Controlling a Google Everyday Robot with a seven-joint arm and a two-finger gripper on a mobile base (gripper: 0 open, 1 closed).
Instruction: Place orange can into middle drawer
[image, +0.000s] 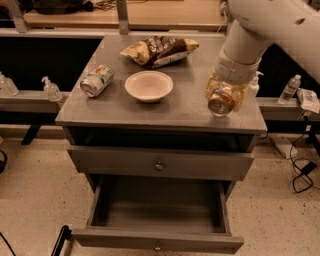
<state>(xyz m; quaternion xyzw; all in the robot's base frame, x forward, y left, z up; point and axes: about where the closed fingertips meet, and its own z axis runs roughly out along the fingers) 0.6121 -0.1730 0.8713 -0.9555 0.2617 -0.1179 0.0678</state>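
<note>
The orange can (221, 102) lies on its side, silver end towards the camera, at the right front of the grey cabinet top (125, 110). My gripper (223, 98) comes down from the white arm at the upper right and is shut on the can, fingers on both sides. I cannot tell whether the can touches the top. The middle drawer (157, 240), the lowest one, is pulled open below. Its inside shows bare grey, and a small round knob sits on its front.
A green-and-white can (96, 80) lies at the left of the top, a white bowl (149, 86) in the middle, a chip bag (159, 50) at the back. A closed knobbed drawer front (159, 164) sits above the open drawer. Bottles stand on side ledges (51, 89); cables lie on the floor at right (300, 175).
</note>
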